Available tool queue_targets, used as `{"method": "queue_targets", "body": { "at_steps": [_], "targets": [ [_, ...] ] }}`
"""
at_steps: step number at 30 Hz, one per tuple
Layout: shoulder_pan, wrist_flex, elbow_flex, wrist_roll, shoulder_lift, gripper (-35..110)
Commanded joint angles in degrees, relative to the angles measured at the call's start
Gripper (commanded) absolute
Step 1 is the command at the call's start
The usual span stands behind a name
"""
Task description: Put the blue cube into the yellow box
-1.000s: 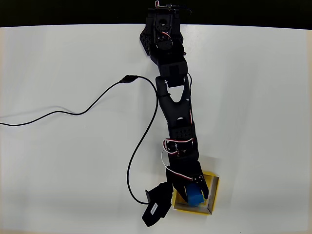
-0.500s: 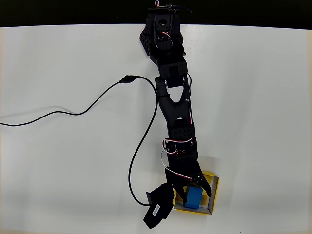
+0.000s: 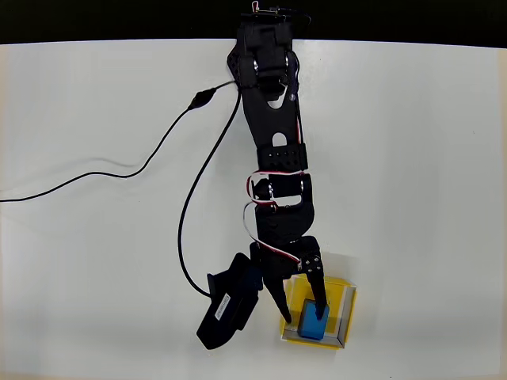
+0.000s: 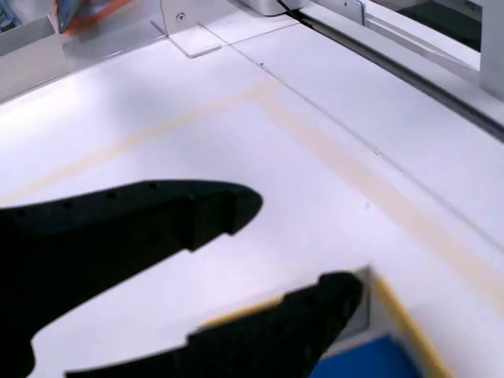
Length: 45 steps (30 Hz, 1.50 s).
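Note:
The blue cube lies inside the yellow box near the table's front edge in the overhead view. My gripper hangs open over the box's left half. One finger is beside the cube's left side and the other ends over its right half; nothing is gripped. In the wrist view my gripper shows two black fingers spread apart over the white table, with a corner of the blue cube and the yellow box rim at the bottom right.
A black module with a white label juts out left of the gripper, and its black cable trails across the left half of the table. A pale taped line and metal fixtures lie farther off.
The jaws closed a little, and the blue cube rests in the box. The arm has drawn back toward its base, lifting the gripper off the cube.

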<state>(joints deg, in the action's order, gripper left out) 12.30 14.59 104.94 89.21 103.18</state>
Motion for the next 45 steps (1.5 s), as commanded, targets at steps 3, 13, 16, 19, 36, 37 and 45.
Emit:
{"method": "queue_targets", "body": {
  "at_steps": [3,13,16,19,36,37,45],
  "targets": [
    [0.00,2.37,16.17,1.76,24.35,20],
    [-2.72,10.99,47.55,5.01,56.07,20],
    [-4.66,14.85,53.88,5.80,63.54,20],
    [-6.33,18.90,58.97,6.59,69.35,20],
    [-10.28,43.77,75.23,7.73,88.42,8],
    [-10.28,45.18,75.23,7.29,88.51,8],
    [-9.67,56.51,75.23,5.19,88.51,0]
  ]
}}
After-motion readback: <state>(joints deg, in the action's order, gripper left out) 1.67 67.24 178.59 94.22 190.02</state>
